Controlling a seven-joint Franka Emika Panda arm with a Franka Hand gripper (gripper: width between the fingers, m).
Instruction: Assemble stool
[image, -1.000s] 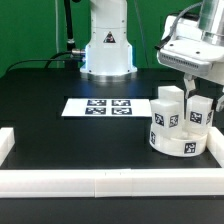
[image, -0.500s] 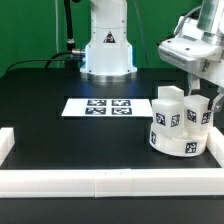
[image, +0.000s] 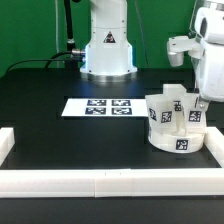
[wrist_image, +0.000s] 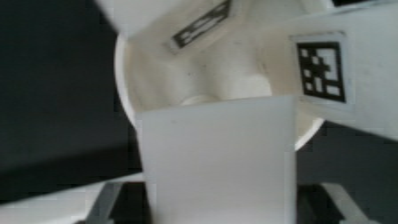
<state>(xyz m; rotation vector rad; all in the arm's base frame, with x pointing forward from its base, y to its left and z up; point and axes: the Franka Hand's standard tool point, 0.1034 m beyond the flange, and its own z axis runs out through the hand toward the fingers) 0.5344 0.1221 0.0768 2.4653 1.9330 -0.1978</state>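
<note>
Listing ext. view: 1 round seat (image: 178, 139) on counter (image: 60, 130) at that view's right, 3 legs (image: 160, 108) standing on it, 1 marker board (image: 98, 106).

Wrist view: claw (wrist_image: 214, 195) clamped on 1 leg (wrist_image: 222, 150) over seat (wrist_image: 187, 60).

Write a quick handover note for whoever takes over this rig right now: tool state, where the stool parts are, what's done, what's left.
Tool: shut on a leg, per the wrist view.
Seat: on the table, at the exterior view's right, near the border bar.
Legs: standing on the seat; the count is hard to tell. The held leg is among them.
Marker board: flat, mid-table.
Done: legs brought to the seat.
Left: whether any leg is fully fixed cannot be told; check each, then finish.
</note>
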